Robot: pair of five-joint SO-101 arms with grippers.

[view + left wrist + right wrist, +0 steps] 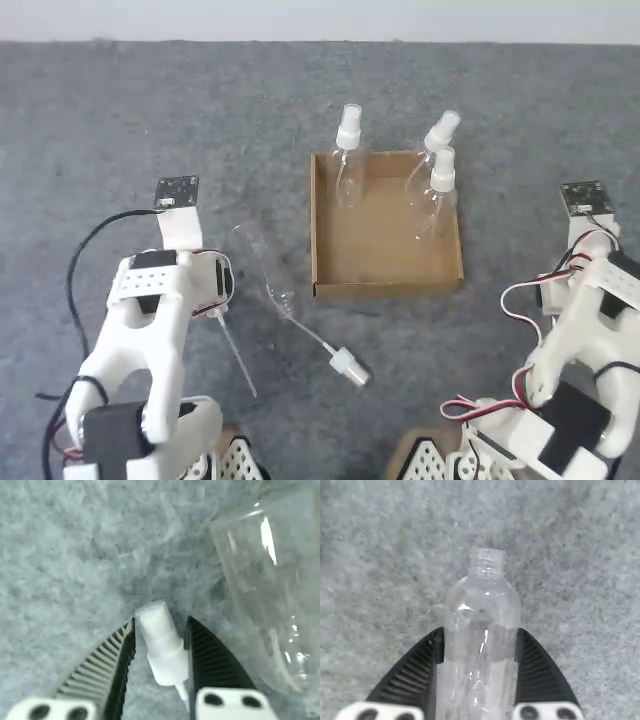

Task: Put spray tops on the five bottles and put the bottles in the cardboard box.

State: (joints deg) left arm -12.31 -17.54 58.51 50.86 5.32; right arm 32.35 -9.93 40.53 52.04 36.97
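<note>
The left arm (140, 340) stands at the near left of the grey carpet (150, 110). The left gripper (160, 622) is low over the carpet. Its jaws are part open and not yet closed on a white spray top (161, 645). In the high view this top's thin tube points back toward the arm's base.

Just to the right lies an uncapped bottle (262, 262). It is on its side on the carpet, with its neck toward the near edge. The left wrist view shows its clear wall close beside the gripper.

A loose top (350, 366) lies further right and nearer. Its tube runs up toward the lying bottle's neck.

The cardboard box (385, 282) sits open in the middle of the carpet, beyond the loose top. Three bottles with tops on are inside it:
- The first capped bottle (347, 170) is at the far left corner.
- The second capped bottle (428, 160) is at the far right and tilted.
- The third capped bottle (438, 205) is just in front of the second, by the right wall.

The right arm (590, 330) stands at the near right, well apart from the box. The right gripper (479, 635) has its jaws spread to the width of a clear held bottle (482, 600) and clamped on its body. The bottle's open neck has no top and points away from the wrist. Whether this bottle touches the carpet cannot be told.
</note>
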